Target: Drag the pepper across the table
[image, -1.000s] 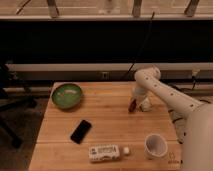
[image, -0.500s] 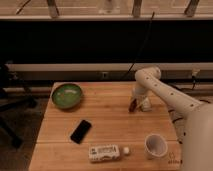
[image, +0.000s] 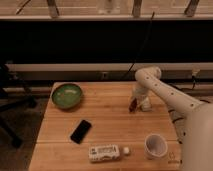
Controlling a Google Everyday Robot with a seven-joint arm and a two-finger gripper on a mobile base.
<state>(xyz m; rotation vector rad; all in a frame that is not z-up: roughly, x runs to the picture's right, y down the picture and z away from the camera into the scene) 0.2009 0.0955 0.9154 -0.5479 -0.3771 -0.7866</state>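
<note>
The table (image: pixel 107 120) is a light-brown wooden butcher-block top. The pepper (image: pixel 132 105) is a tiny dark red lump on the table's right half, toward the back. My white arm reaches in from the right and bends down over it. The gripper (image: pixel 134 103) sits right at the pepper, low on the tabletop, with the pepper showing at its left tip. A whitish part of the gripper or a small object (image: pixel 145 105) stands just right of the pepper.
A green bowl (image: pixel 67 95) sits at the back left. A black phone (image: pixel 80 131) lies left of centre. A white bottle (image: pixel 106 152) lies on its side near the front edge. A white cup (image: pixel 155 145) stands at the front right.
</note>
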